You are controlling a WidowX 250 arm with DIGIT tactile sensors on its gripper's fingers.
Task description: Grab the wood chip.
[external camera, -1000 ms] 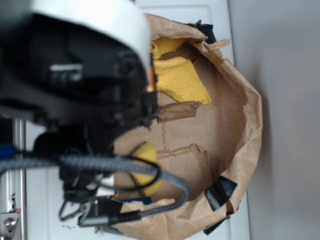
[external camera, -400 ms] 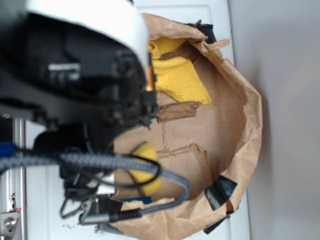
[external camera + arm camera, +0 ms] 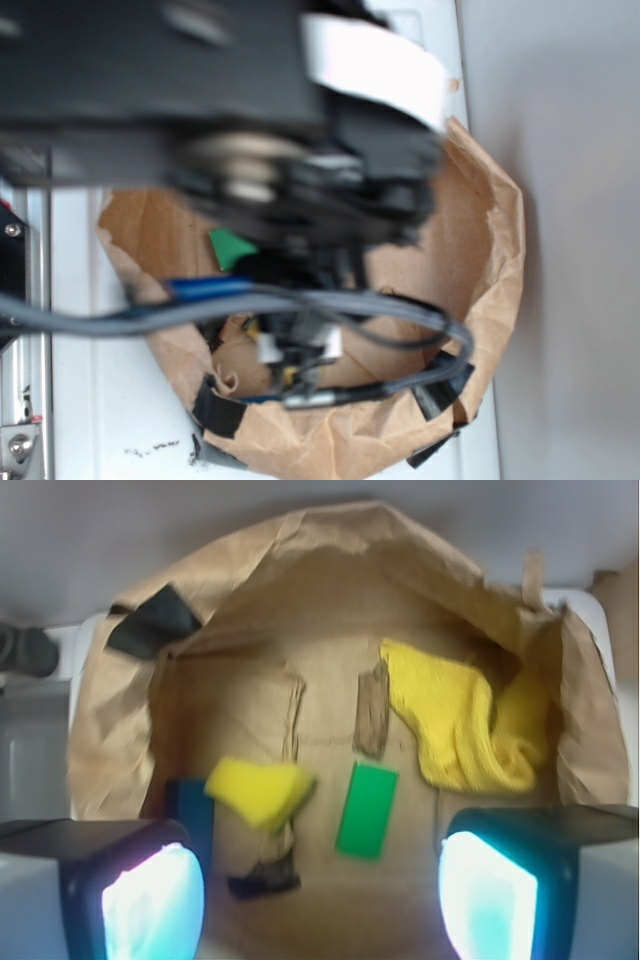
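Observation:
The wood chip (image 3: 372,709) is a small dark-brown rough strip lying on the floor of a brown paper bag (image 3: 110,730), just left of a yellow cloth (image 3: 455,725) and just above the green block (image 3: 366,809). In the exterior view the arm hides the chip; only a corner of the green block (image 3: 232,249) shows. My gripper (image 3: 320,900) is open and empty. Its two fingers stand wide apart at the bottom of the wrist view, well above the bag floor and nearer than the chip.
A yellow sponge (image 3: 258,788), a blue block (image 3: 190,810) and a dark scrap (image 3: 262,876) lie left of the green block. The bag's rolled walls (image 3: 495,250) ring everything, with black tape patches (image 3: 150,620). White tabletop (image 3: 100,420) surrounds the bag.
The arm has swung right and over the bag, now covering the chip and the yellow cloth in the exterior view. The left part of the bag is now uncovered.

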